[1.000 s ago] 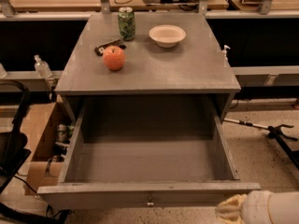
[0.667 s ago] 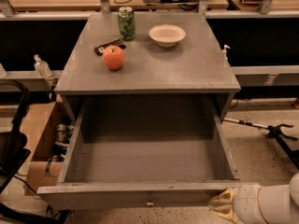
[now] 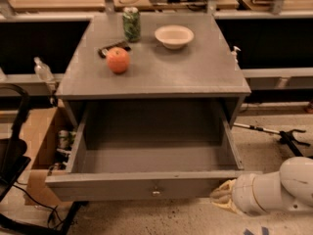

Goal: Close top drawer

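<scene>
The top drawer of the grey cabinet is pulled far out. It is a deep, plain grey box with nothing in it. One small round metal knob sits at the middle of its front. My gripper is at the lower right on a white arm. Its yellowish tip is against the right end of the drawer front, right of the knob.
On the cabinet top stand a green can, a white bowl, an orange-red fruit and a small dark object. A cardboard box and black frame are at left. A black-tipped tool lies on the floor at right.
My gripper and arm have moved left and slightly up, from the bottom right corner to the right end of the drawer front. The drawer is less far out than before.
</scene>
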Robot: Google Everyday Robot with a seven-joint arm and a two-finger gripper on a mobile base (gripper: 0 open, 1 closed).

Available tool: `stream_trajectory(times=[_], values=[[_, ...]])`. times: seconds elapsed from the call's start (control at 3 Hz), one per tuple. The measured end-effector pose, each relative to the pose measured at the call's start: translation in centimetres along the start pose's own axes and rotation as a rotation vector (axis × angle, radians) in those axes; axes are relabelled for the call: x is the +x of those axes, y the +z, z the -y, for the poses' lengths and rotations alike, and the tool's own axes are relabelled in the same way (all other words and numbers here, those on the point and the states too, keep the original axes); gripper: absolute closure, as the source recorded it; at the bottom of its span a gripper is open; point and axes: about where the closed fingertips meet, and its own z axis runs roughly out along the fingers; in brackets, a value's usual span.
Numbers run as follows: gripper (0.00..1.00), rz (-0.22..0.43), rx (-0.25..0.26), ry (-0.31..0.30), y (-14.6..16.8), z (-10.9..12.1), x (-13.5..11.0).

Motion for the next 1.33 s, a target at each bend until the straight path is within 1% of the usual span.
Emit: stream_trajectory(times=[0.33, 0.67, 1.0, 1.33], values=[[1.0, 0.0, 0.0, 0.0, 0.0, 0.0, 0.0], [1.0, -0.015, -0.005, -0.01, 1.6, 2.3, -1.0], [1.0, -0.018, -0.005, -0.011, 1.7, 2.4, -1.1], [1.0, -0.044, -0.004, -0.025, 4.0, 6.7, -3.0]])
